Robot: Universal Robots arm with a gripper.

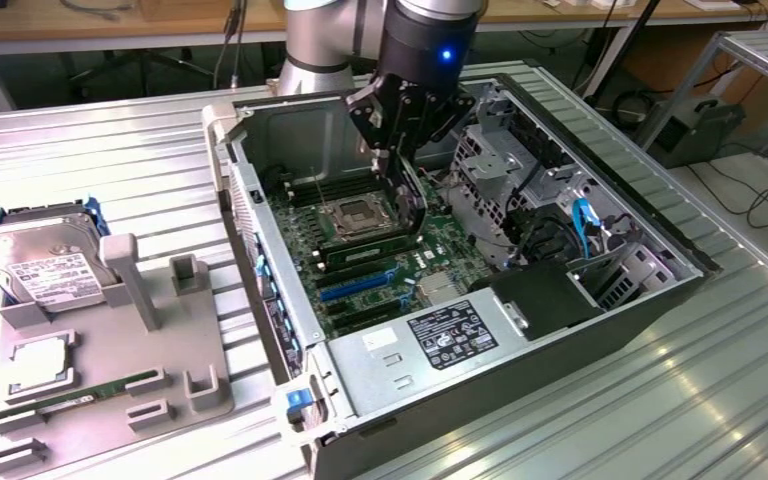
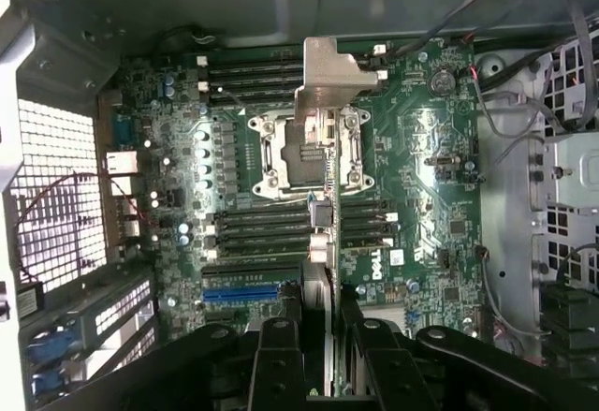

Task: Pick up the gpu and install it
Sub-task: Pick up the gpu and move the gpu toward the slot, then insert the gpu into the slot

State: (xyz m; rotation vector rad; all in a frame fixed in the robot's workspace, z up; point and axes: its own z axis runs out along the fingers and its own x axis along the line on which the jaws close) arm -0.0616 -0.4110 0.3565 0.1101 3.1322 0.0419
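Black two-finger gripper (image 2: 318,310), jaws half closed, pinches the thin dark silver-bracketed gpu (image 2: 329,93) edge-on. Upper centre in the exterior view, it hangs over the green motherboard (image 2: 430,149), clear of the grey case walls (image 1: 240,180).

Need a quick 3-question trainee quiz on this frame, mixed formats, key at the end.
1. True or false: the pincer holds the gpu edge-on over the board.
2. Where is the hard drive? A) in the pincer; B) on the grey fixture at the exterior view's left; C) on the board.
3. Fill in: one long slot on the board stands out by its colour, which is ___.
Key: 1 true; 2 B; 3 blue.
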